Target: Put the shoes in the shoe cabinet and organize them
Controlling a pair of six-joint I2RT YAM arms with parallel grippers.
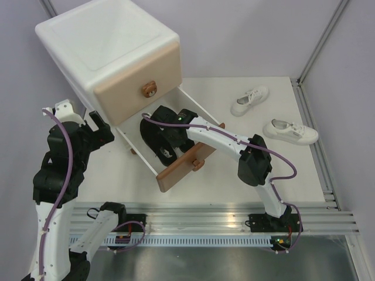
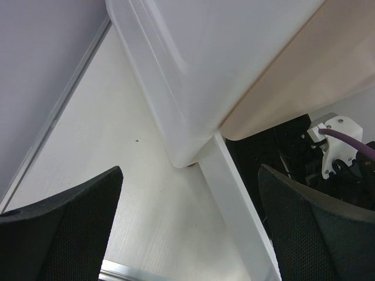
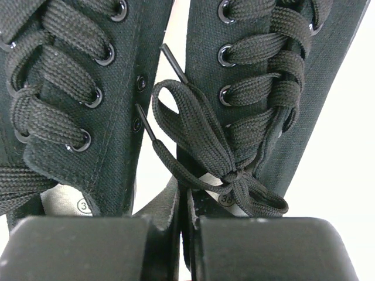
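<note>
The white shoe cabinet [image 1: 111, 41] stands at the back left with its lower drawer [image 1: 181, 167] pulled out. Both black shoes [image 1: 159, 140] lie side by side inside that drawer. My right gripper [image 1: 171, 124] reaches into the drawer, and in the right wrist view it [image 3: 184, 234] is shut between the left black shoe [image 3: 70, 88] and the right black shoe [image 3: 263, 76], holding nothing. Two white shoes [image 1: 250, 99] [image 1: 291, 132] lie on the table at the right. My left gripper [image 2: 190, 234] hangs open beside the cabinet's lower left corner [image 2: 187, 155], holding nothing.
The beige upper drawer front [image 1: 137, 88] is closed. The brown drawer front [image 1: 181, 167] juts toward the arm bases. A metal rail [image 1: 316, 134] borders the table on the right, and another rail [image 1: 205, 219] runs along the near edge.
</note>
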